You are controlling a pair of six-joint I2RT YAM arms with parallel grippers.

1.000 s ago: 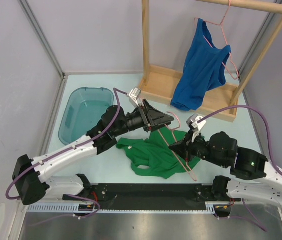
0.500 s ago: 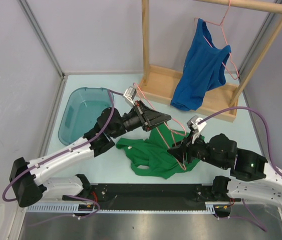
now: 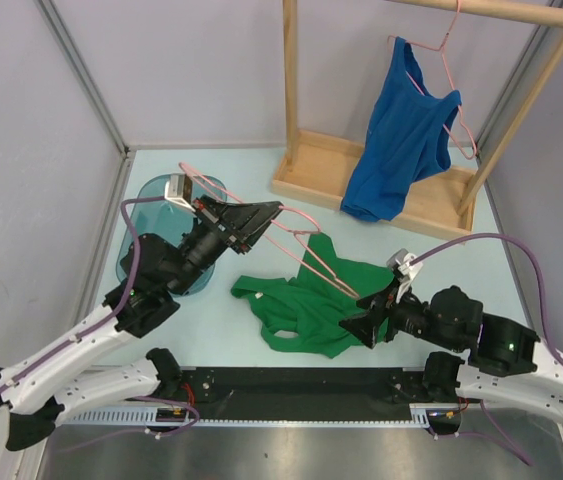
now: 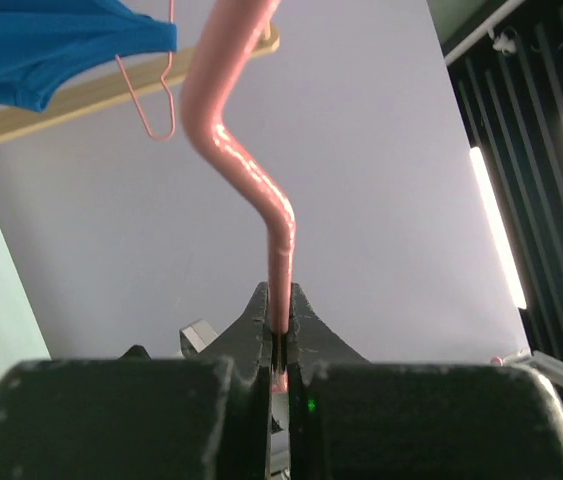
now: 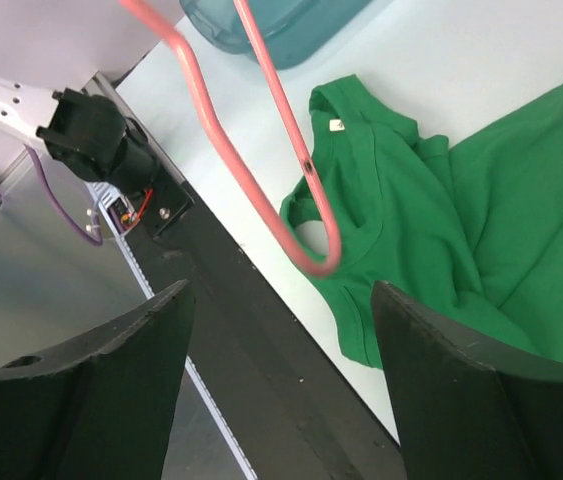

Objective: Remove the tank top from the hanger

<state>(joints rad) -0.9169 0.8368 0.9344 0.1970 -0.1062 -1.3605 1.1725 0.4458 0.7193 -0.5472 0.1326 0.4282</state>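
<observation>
A green tank top (image 3: 306,300) lies crumpled on the table, also seen in the right wrist view (image 5: 461,210). A pink wire hanger (image 3: 311,255) is raised at a slant above it, its low end over the shirt's strap (image 5: 313,250). My left gripper (image 3: 277,208) is shut on the hanger's upper part, the wire pinched between the fingers (image 4: 279,325). My right gripper (image 3: 359,322) is open at the shirt's near right edge; its spread fingertips (image 5: 176,300) hold nothing and the hanger's end floats just beyond them.
A teal bin (image 3: 166,225) sits at the left under the left wrist. A wooden rack (image 3: 306,170) at the back right carries a blue tank top (image 3: 401,130) on a second pink hanger (image 3: 451,70). The black base rail (image 3: 301,385) runs along the near edge.
My left gripper closed on the hanger and carried it up and left, towards the bin. My right gripper let go of the hanger, opened and dropped back slightly. The green top stayed on the table.
</observation>
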